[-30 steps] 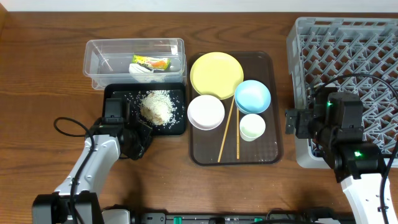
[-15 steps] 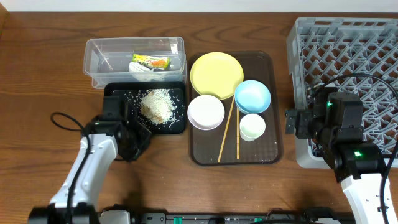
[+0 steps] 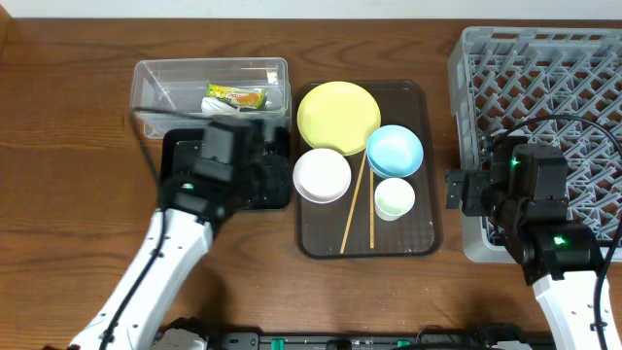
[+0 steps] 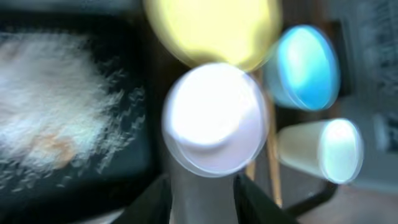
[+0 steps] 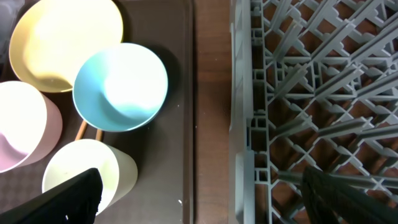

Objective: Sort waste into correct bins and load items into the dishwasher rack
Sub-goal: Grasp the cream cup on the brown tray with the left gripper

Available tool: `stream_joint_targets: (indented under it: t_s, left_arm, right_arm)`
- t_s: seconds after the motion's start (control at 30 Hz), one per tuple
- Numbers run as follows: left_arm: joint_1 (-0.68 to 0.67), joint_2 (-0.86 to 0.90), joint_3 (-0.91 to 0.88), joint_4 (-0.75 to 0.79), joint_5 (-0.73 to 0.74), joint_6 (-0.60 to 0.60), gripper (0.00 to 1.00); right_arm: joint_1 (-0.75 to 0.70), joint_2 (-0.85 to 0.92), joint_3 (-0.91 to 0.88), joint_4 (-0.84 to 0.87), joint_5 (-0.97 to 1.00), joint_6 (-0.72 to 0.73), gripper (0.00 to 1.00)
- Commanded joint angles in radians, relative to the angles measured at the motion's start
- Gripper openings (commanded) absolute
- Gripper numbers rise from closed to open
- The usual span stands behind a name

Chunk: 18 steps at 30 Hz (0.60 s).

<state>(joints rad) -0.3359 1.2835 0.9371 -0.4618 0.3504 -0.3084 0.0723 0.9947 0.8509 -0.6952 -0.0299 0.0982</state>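
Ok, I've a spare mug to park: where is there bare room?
Bare wood left of the clear tub; the front-left corner of the brown tray, below the pinkish bowl; the empty rack. Crowded: the tray's back half.

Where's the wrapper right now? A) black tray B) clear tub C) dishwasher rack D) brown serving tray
B: in the overhead view the wrapper lies inside the clear tub, at its right end.

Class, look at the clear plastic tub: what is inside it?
A crumpled green-yellow-orange wrapper with white paper lies in the tub. The left arm covers part of its near edge, hiding that strip.
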Motion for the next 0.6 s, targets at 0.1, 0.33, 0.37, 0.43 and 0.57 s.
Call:
stream_joint_targets:
  t_s: [0.1, 0.33, 0.37, 0.43, 0.57]
  left_arm:
    - [-0.186, 0.074, 0.018, 0.188, -0.056, 0.046, 0.50]
    - [-0.310, 0.217, 0.060, 0.275, -0.054, 0.038, 0.56]
    - [-0.321, 0.238, 0.080, 0.266, -0.051, 0.038, 0.56]
    - [-0.344, 0.278, 0.133, 0.236, -0.053, 0.040, 0.57]
    - [-0.356, 0.334, 0.225, 0.179, -0.053, 0.042, 0.57]
  right_arm:
    - [0.008, -0.001, 0.016, -0.001, -0.005, 0.010, 0.99]
    - [0.008, -0.001, 0.016, -0.001, -0.005, 0.010, 0.99]
    - [0.008, -0.001, 0.016, -0.001, -0.005, 0.010, 0.99]
    - [0.008, -0.001, 0.016, -0.002, -0.005, 0.010, 0.99]
    - [0.008, -0.001, 0.016, -0.008, -0.005, 0.010, 0.99]
